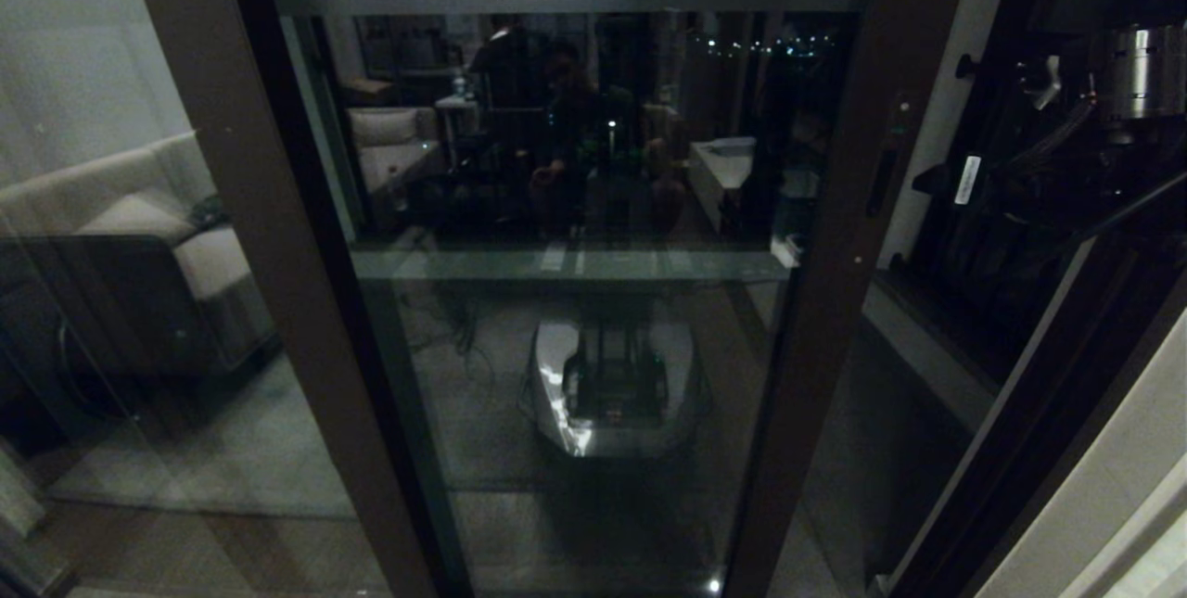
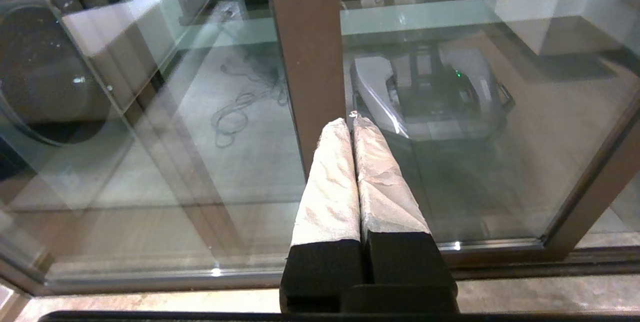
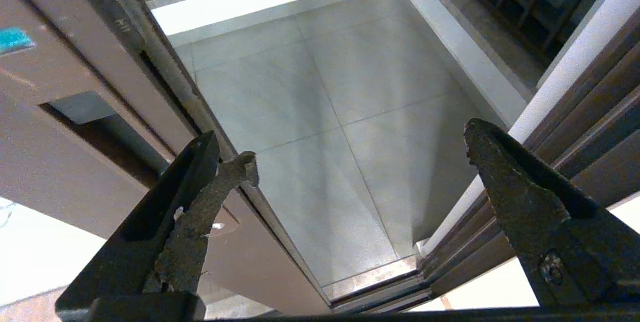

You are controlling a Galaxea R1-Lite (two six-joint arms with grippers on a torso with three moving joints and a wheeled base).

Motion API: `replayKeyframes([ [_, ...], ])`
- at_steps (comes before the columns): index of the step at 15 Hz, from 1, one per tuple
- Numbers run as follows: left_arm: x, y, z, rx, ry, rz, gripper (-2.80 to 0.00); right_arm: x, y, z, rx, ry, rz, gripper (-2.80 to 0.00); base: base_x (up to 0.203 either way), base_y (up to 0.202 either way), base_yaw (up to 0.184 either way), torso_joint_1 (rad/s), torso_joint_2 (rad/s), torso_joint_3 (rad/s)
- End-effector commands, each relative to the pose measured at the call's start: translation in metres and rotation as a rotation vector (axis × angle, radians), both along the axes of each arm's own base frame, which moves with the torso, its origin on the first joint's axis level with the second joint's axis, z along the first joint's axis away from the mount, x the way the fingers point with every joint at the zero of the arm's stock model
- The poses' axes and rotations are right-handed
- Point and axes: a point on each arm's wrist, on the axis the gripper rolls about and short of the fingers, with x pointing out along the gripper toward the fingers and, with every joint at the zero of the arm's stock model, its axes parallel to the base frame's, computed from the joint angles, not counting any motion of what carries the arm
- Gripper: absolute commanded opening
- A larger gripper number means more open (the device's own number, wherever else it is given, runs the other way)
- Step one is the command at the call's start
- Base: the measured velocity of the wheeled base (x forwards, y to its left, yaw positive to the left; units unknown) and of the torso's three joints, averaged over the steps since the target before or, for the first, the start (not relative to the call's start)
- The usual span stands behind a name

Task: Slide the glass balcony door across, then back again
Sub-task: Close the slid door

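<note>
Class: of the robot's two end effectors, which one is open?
The right end effector: its fingers stand wide apart beside the glass balcony door. The left end effector has fingers pressed together.

The left gripper (image 2: pixel 352 121) has pale wrapped fingers on black bases; the right gripper (image 3: pixel 357 155) has dark, rough, flaking fingers with a screw.

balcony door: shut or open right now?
Partly open. In the right wrist view, bare balcony floor tiles show between the glass balcony door stile and the jamb. The open right claw hangs before that gap.
</note>
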Motion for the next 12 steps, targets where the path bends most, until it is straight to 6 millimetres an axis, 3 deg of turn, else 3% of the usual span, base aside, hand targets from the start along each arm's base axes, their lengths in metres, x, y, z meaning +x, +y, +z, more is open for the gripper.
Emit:
replayKeyframes([
  [1,0.0,0.0,0.0,0.001,0.0,-0.001,-2.8,-0.008,0.001,0.006,0.003,-0.016,0.01,0.0,0.0,0.0,0.0,0.0,0.0,0.0],
  [5,0.0,0.0,0.0,0.0,-0.001,0.0,-2.8,-0.03,0.009,0.006,-0.012,0.0,0.115,0.0,0.0,0.0,0.0,0.0,0.0,0.0],
  [8,0.0,0.0,0.0,0.0,0.0,-0.001,-2.8,-0.025,0.014,0.004,-0.012,0.006,0.131,0.0,0.0,0.0,0.0,0.0,0.0,0.0],
  [12,0.0,0.0,0.0,0.001,-0.001,-0.001,-2.8,-0.003,0.016,-0.003,-0.011,0.019,0.126,0.0,0.0,0.0,0.0,0.0,0.0,0.0],
])
